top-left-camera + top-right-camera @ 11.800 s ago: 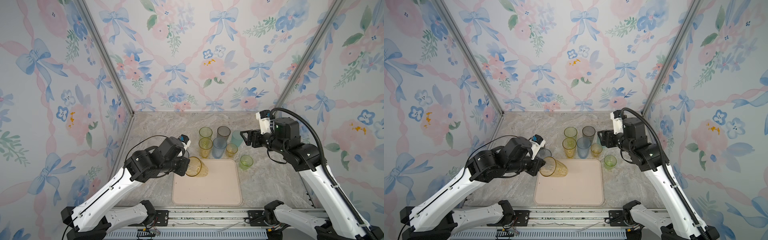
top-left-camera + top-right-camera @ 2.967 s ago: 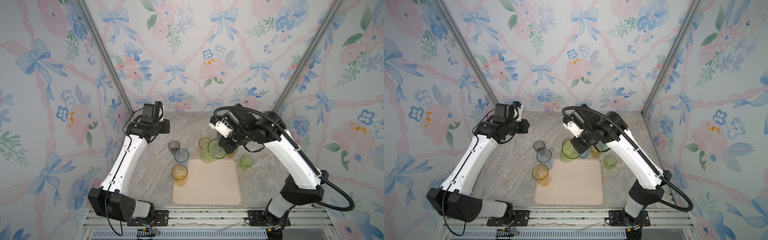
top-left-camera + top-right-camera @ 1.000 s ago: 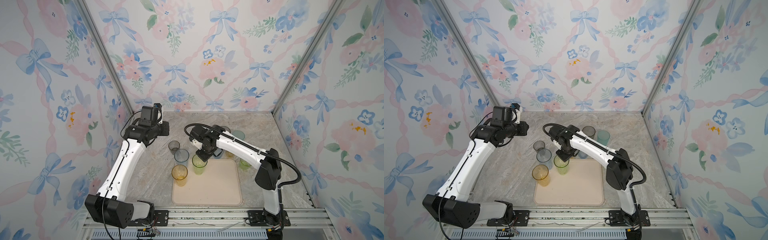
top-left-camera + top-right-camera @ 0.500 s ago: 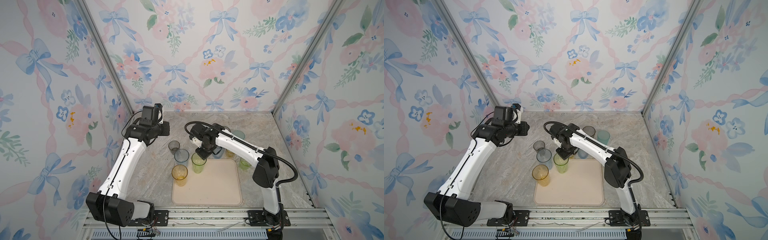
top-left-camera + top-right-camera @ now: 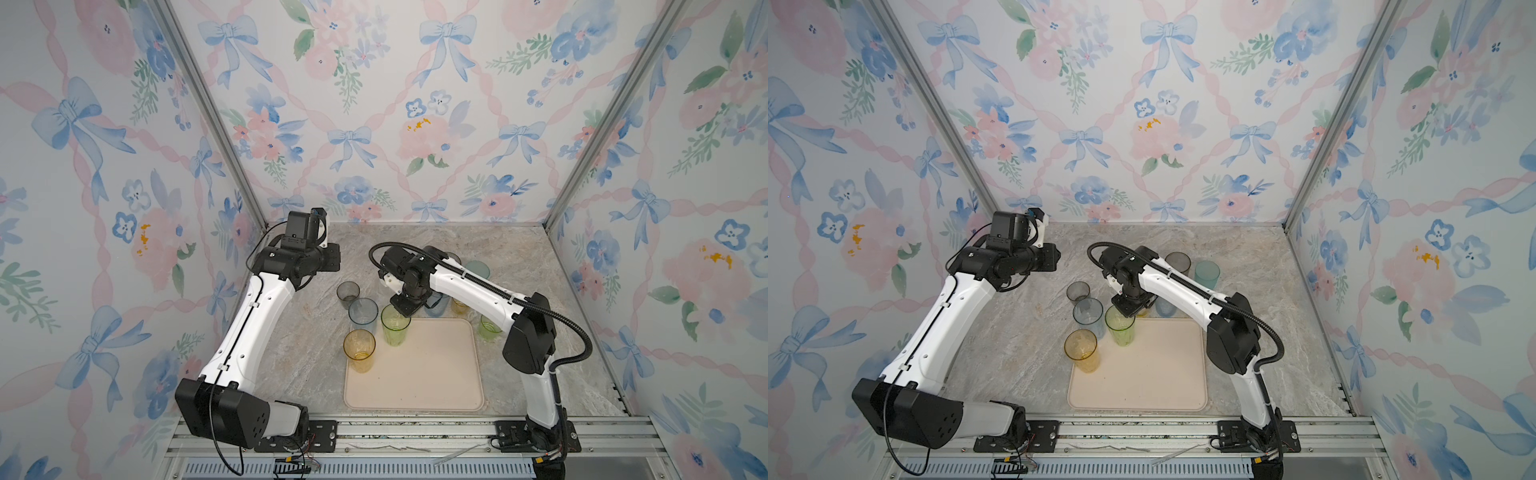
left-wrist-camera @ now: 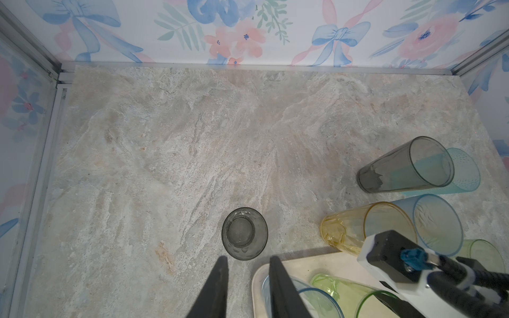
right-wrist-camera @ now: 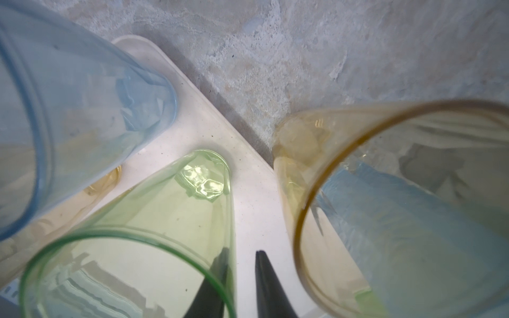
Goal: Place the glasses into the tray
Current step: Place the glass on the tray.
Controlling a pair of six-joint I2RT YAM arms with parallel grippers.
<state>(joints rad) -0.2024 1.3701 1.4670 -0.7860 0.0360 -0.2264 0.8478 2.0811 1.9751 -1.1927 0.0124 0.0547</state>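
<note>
Right wrist view: green glass, a tall one, stands upright on the tray, base down, mouth up.

In a top view (12 o'clock = back wall) it sits at the tray's 11 o'clock corner. A blue glass is just beside it toward 10, an amber glass toward 8.

Its rim wall runs between the fingers of the right gripper: one finger inside the mouth, one outside. Jaws parted, with a gap showing between the outer finger and the wall. Reads as loose, not pinched.

Long axis vertical, so the clean exit looks to be straight up along it. Sideways drift could hook the rim and tip the glass into its neighbours.

Left gripper hangs well apart toward 10 o'clock. Fingers spread, nothing between them, above a short smoky glass on the table. Right arm far nearer.
</note>
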